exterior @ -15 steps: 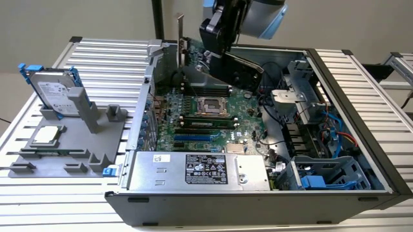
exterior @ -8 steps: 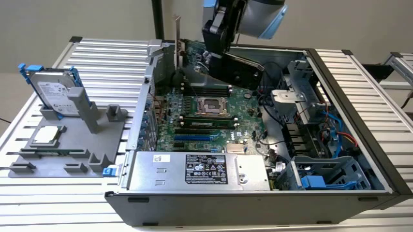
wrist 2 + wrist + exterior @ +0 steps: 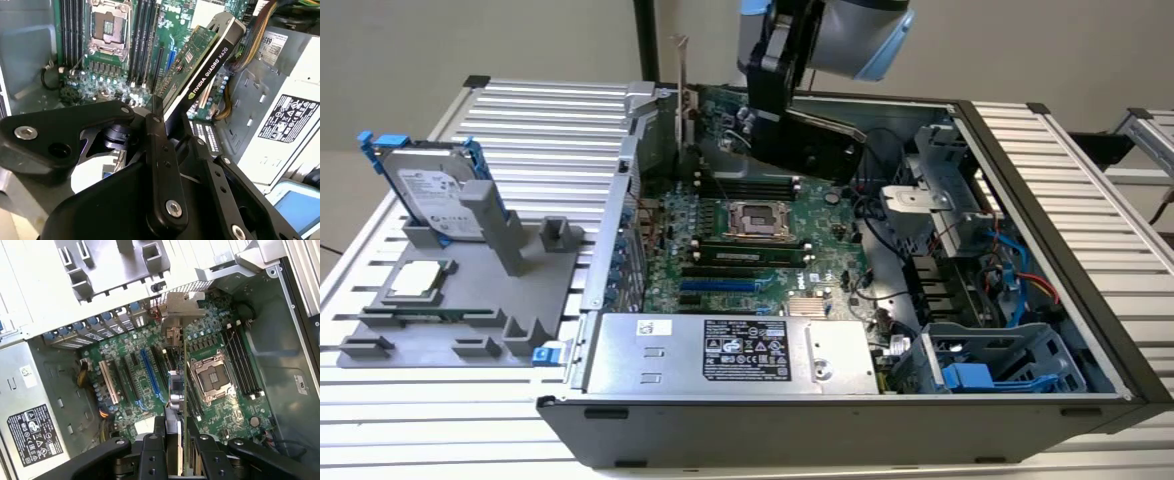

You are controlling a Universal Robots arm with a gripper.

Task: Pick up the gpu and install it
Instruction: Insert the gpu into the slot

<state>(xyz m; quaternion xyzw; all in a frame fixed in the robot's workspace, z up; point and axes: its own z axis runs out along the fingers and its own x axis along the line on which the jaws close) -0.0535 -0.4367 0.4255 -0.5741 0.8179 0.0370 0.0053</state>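
My gripper [image 3: 781,112] is shut on the gpu [image 3: 821,150], a black-shrouded card hanging edge-down inside the open computer case [image 3: 1107,360], over the far part of the motherboard [image 3: 781,255]. In the second wrist view the gpu [image 3: 207,67] shows its black shroud and green board sticking out past the gripper [image 3: 170,117]. In the first wrist view the gpu [image 3: 184,390] is seen edge-on beyond the gripper [image 3: 179,436]. Its silver end bracket [image 3: 184,310] points at the case's rear slot openings. The card hangs above the board, beside the blue slot [image 3: 150,376].
On the exterior view's left, a grey fixture [image 3: 540,300] carries a hard drive in a blue frame [image 3: 434,190] and a square silver chip [image 3: 420,280]. Inside the case are the open processor socket [image 3: 754,220], the power supply [image 3: 720,352] and a drive cage [image 3: 987,370].
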